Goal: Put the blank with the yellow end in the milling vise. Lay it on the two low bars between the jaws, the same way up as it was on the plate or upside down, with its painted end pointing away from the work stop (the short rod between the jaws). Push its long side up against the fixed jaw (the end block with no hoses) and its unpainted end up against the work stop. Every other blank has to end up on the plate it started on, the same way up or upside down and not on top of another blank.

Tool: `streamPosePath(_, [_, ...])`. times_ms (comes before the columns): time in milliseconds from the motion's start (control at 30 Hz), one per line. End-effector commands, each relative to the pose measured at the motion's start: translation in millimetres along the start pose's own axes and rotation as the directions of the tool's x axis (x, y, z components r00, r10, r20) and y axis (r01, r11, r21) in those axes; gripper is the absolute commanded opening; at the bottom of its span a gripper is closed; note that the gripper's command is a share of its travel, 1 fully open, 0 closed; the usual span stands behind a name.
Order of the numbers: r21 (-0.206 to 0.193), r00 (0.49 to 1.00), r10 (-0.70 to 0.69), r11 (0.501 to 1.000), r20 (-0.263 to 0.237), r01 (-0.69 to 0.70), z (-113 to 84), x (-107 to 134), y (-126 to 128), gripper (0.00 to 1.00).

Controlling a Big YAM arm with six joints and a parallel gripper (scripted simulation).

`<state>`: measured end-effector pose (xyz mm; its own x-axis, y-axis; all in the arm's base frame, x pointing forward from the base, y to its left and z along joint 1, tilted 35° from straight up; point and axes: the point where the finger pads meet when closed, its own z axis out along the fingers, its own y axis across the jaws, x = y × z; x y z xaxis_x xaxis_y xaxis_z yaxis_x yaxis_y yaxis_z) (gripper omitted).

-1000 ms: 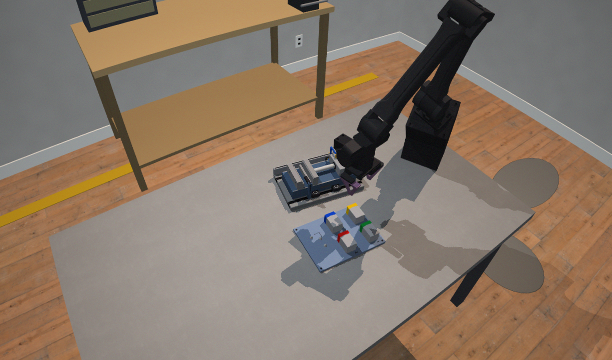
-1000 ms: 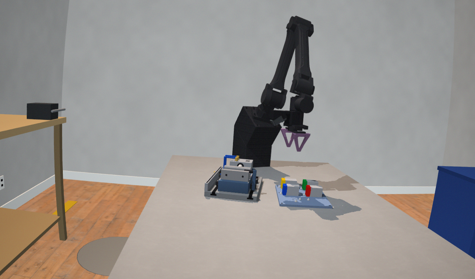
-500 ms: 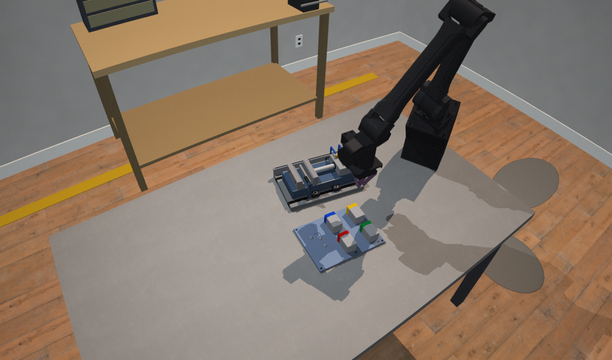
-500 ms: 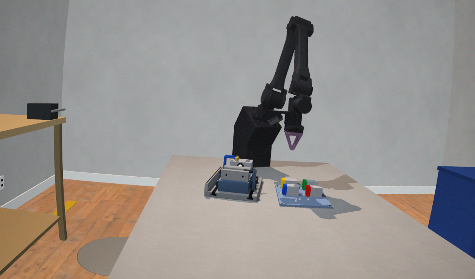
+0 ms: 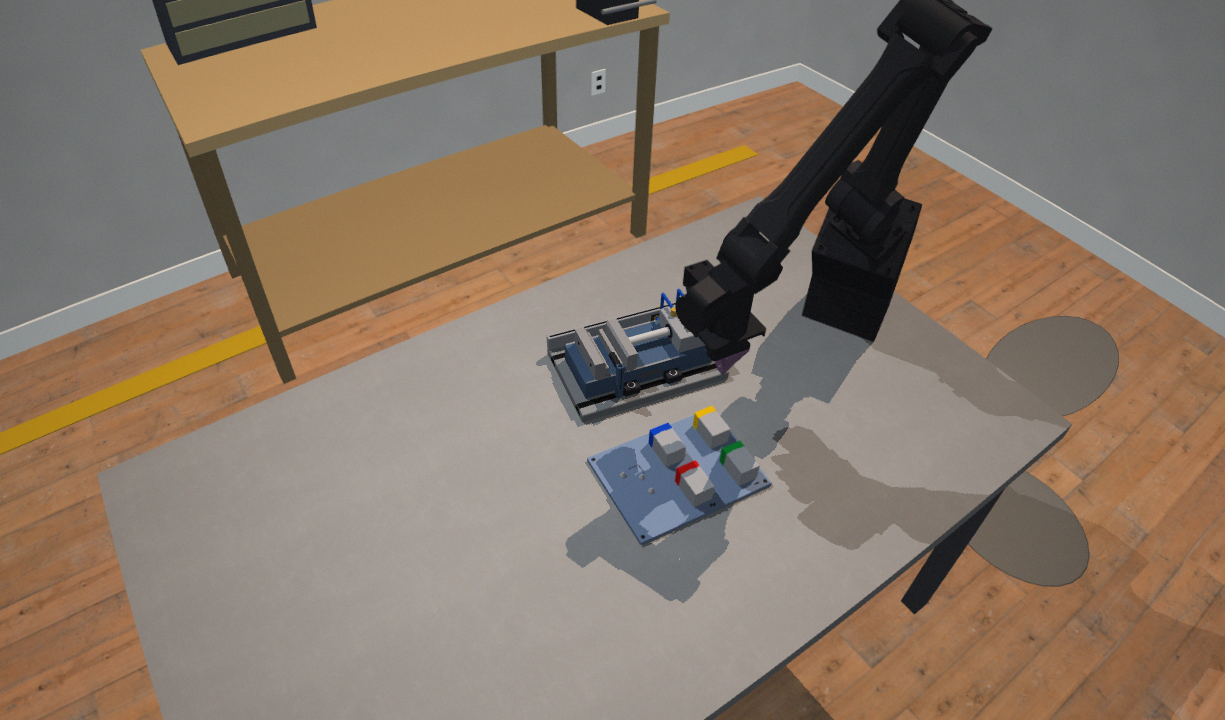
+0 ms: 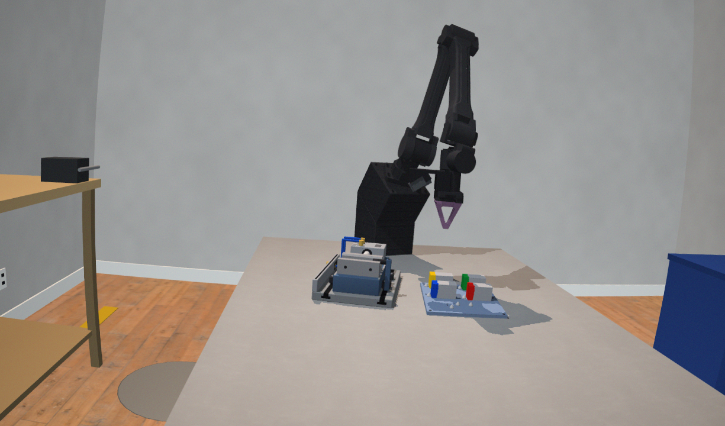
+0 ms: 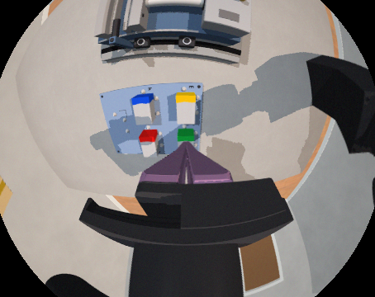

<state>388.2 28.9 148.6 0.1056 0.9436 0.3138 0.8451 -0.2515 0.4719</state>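
Exterior view has the gripper (image 5: 728, 367) (image 6: 446, 228) (image 7: 186, 146) hanging above the worktop (image 5: 330, 501) (image 6: 301, 360) (image 7: 64, 136), toward the end where the arm's base stands, its purple fingers drawn together with nothing between them. From where I stand, the job looks to be at the approach, before any pick. The yellow-ended blank (image 5: 713, 429) (image 6: 442, 279) (image 7: 186, 111) lies on the blue plate (image 5: 612, 488) (image 6: 460, 307) (image 7: 125, 142), nearer the worktop's base end than its far end, in the plate's row nearest the vise (image 5: 616, 371) (image 6: 357, 283) (image 7: 171, 33).

Next, I'd say, the fingers must spread, line up with its long sides and come down without nudging the green-ended blank (image 5: 740, 463) (image 6: 473, 281) (image 7: 186, 134) or the blue-ended one (image 5: 667, 445) (image 6: 444, 289) (image 7: 143, 109).

As for the blank itself, it's a pale grey, squared block, lying flat, one end capped in bright yellow. That cap faces the vise side.
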Motion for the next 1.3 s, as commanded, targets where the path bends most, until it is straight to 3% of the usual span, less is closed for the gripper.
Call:
streamPosePath(0, [-0.04,1.0,-0.01,0.999,-0.01,0.009,-8.2,8.1,14.3,0.0])
streamPosePath(767, [-0.04,1.0,-0.01,0.999,-0.01,0.009,-8.2,8.1,14.3,0.0])
streamPosePath(800, [-0.04,1.0,-0.01,0.999,-0.01,0.009,-8.2,8.1,14.3,0.64])
streamPosePath(1267, [-0.04,1.0,-0.01,0.999,-0.01,0.01,-8.2,8.1,14.3,0.64])
